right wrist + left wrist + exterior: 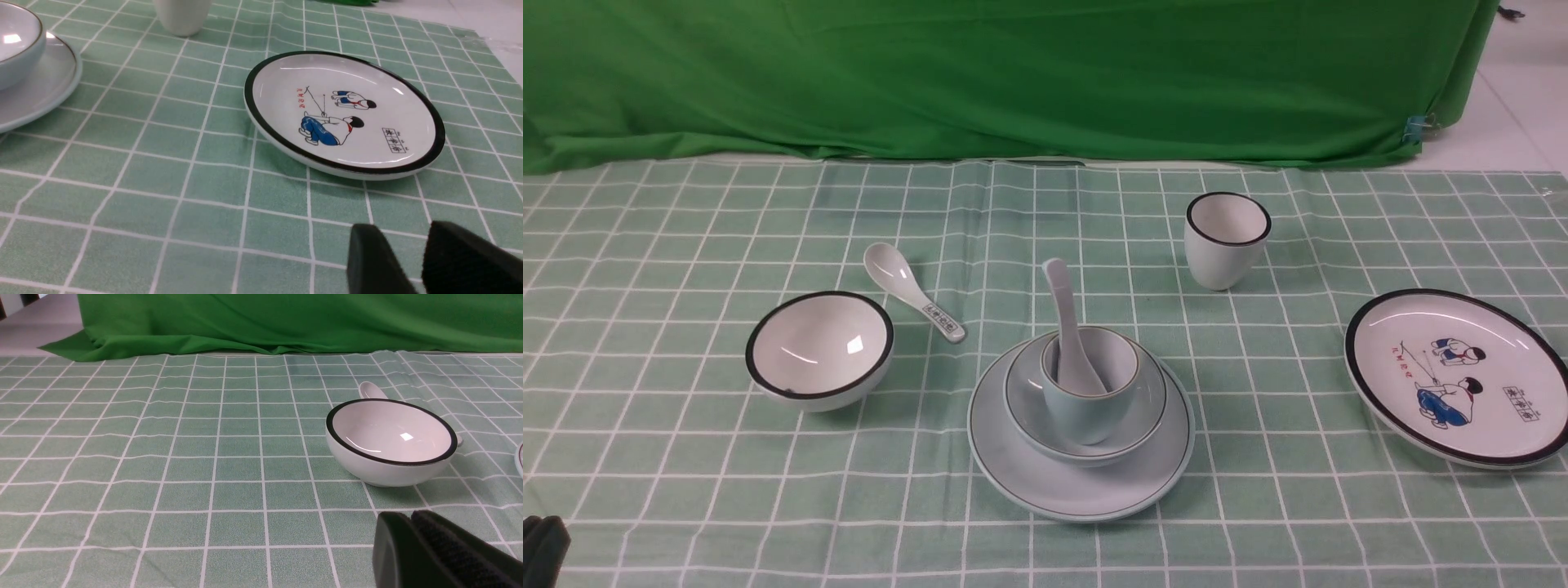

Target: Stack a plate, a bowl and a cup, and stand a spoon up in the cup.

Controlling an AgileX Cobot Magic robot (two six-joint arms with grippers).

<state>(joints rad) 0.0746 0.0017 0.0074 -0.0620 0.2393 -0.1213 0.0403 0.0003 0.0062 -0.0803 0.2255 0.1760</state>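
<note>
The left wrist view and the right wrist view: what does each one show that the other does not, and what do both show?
Only the left wrist view shows the black-rimmed white bowl, the white spoon partly hidden behind it, and the left claw, shut.

Only the right wrist view shows the cartoon plate, the base of the white cup, the pale bowl standing on the pale plate, and the right claw, jaws apart and empty.

Both show the green checked tablecloth.

Open cloth (1258, 425) between stack (1081, 425), cartoon plate (1454, 376)
</note>
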